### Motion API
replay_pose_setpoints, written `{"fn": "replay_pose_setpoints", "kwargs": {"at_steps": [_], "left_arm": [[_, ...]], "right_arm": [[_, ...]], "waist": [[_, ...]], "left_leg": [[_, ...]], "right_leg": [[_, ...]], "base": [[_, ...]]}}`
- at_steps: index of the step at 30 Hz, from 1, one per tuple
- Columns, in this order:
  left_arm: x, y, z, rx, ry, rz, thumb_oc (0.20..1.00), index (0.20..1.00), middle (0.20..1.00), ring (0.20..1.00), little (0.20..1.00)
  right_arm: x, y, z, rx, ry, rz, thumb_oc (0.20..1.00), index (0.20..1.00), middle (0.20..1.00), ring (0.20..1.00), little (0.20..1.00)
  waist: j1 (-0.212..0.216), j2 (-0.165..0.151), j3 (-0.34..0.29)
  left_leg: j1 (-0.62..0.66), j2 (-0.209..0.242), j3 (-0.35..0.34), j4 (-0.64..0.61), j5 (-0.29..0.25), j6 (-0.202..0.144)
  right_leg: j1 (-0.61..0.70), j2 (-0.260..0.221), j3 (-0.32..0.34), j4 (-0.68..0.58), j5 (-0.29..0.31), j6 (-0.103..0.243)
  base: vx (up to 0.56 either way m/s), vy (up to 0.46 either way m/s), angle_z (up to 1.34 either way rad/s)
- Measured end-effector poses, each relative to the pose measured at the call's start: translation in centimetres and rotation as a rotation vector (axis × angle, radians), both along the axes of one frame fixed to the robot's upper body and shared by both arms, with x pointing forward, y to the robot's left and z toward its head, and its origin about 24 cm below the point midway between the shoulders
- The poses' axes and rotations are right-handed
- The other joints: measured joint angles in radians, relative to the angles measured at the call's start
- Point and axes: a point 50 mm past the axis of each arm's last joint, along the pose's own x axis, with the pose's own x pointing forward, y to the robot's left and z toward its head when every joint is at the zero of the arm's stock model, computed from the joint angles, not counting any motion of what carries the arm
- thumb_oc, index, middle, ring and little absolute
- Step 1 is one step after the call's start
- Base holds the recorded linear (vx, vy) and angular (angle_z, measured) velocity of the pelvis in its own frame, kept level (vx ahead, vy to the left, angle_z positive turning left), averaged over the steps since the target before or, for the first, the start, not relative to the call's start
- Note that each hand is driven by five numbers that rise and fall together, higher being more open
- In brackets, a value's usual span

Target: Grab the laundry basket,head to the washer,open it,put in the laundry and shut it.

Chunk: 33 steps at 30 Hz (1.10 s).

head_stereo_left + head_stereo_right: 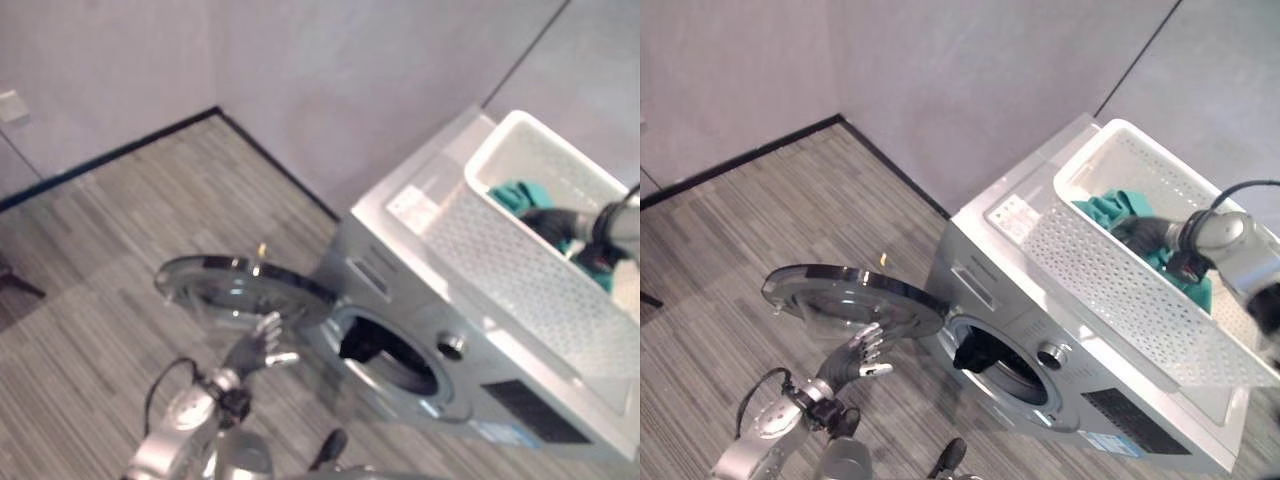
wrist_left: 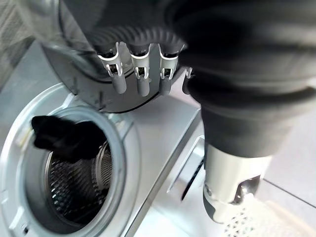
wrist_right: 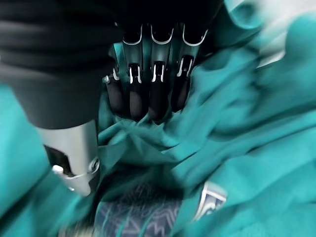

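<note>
A silver front-loading washer [image 1: 480, 370] stands against the wall with its round door [image 1: 235, 285] swung wide open. A dark garment [image 2: 64, 138] hangs over the rim of the drum [image 2: 79, 192]. My left hand [image 1: 855, 358] is open beside the door, its straight fingers [image 2: 140, 74] at the door's lower edge. On top of the washer sits the white perforated laundry basket [image 1: 1110, 280], holding a teal garment [image 3: 247, 123]. My right hand [image 1: 1145, 235] reaches into the basket. It is open, with its fingers [image 3: 155, 94] straight and their tips pressed into the teal cloth.
The washer stands to the right of a corner of grey walls with a dark baseboard [image 1: 140, 145]. Grey wood-look floor [image 1: 120, 220] spreads out to the left of the open door. A wall switch [image 1: 12, 105] is at the far left.
</note>
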Motion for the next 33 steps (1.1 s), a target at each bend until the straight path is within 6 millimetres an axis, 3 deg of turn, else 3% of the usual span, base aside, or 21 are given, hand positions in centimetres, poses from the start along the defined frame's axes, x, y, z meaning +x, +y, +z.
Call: {"fn": "replay_pose_setpoints", "kwargs": {"at_steps": [3,5,9,15,23,27,32,33], "left_arm": [[0.1,0.0,0.0,-0.004,-0.003,0.026,1.000,1.000,1.000,1.000,1.000],[-0.1,0.1,-0.1,-0.011,0.004,0.038,1.000,1.000,1.000,1.000,1.000],[-0.9,0.6,-0.7,0.000,0.037,0.054,1.000,1.000,1.000,1.000,1.000],[-1.0,0.7,-0.8,0.001,0.043,0.059,1.000,1.000,1.000,1.000,1.000],[-1.7,0.9,-1.3,0.009,0.072,0.063,1.000,1.000,1.000,1.000,1.000],[-2.0,1.1,-1.4,0.013,0.080,0.066,1.000,1.000,1.000,1.000,1.000],[-1.5,1.5,-1.0,0.031,0.063,0.072,1.000,1.000,1.000,1.000,1.000],[-1.5,1.5,-1.0,0.032,0.064,0.073,1.000,1.000,1.000,1.000,1.000]], "right_arm": [[-0.4,-1.7,0.7,-0.088,-0.042,-0.112,1.000,1.000,1.000,1.000,1.000],[-0.7,-3.0,2.3,-0.144,-0.088,-0.207,1.000,1.000,1.000,1.000,1.000],[-0.9,-3.4,2.4,-0.193,-0.101,-0.247,1.000,1.000,1.000,1.000,1.000],[0.0,-2.3,0.7,-0.206,-0.063,-0.222,1.000,1.000,1.000,1.000,1.000],[0.3,-0.7,-3.4,-0.214,0.048,-0.149,1.000,1.000,1.000,1.000,1.000],[-0.1,-1.1,-3.3,-0.199,0.034,-0.160,1.000,1.000,1.000,1.000,1.000],[-1.5,-3.6,-0.6,-0.243,-0.008,-0.232,1.000,1.000,1.000,1.000,1.000],[-1.6,-3.8,0.0,-0.246,-0.022,-0.240,0.768,0.768,0.768,0.768,0.768]], "waist": [[-0.001,0.028,-0.014],[-0.001,0.047,-0.026],[0.000,0.047,-0.037],[0.001,0.042,-0.040],[0.009,0.027,-0.052],[0.023,0.026,-0.047],[0.041,0.046,0.008],[0.042,0.046,0.018]], "left_leg": [[-0.002,0.000,-0.001,0.000,0.000,0.000],[-0.003,-0.001,-0.004,-0.003,0.001,0.000],[0.000,-0.002,-0.006,-0.007,0.003,0.003],[0.008,-0.004,-0.012,-0.011,0.003,0.004],[-0.027,-0.011,-0.024,0.006,0.004,0.005],[-0.053,-0.012,-0.030,0.009,0.004,0.005],[-0.131,-0.019,-0.072,0.047,0.009,-0.002],[-0.146,-0.020,-0.075,0.056,0.010,-0.004]], "right_leg": [[0.000,-0.001,-0.003,0.001,0.000,0.000],[0.002,-0.001,-0.009,0.006,0.002,0.001],[0.004,-0.001,-0.014,0.007,0.006,-0.004],[0.014,-0.003,-0.019,0.002,0.006,-0.004],[-0.007,-0.007,-0.023,0.000,0.005,-0.003],[-0.022,-0.008,-0.027,0.000,0.004,-0.002],[-0.063,-0.010,-0.061,-0.001,0.003,-0.003],[-0.070,-0.009,-0.063,-0.001,0.002,-0.004]], "base": [[0.00,0.000,0.00],[0.00,-0.004,0.07],[0.00,-0.005,0.02],[0.01,-0.004,0.02],[0.00,-0.005,0.03],[-0.04,-0.034,0.04],[-0.06,-0.009,0.22],[-0.04,0.002,0.05]]}}
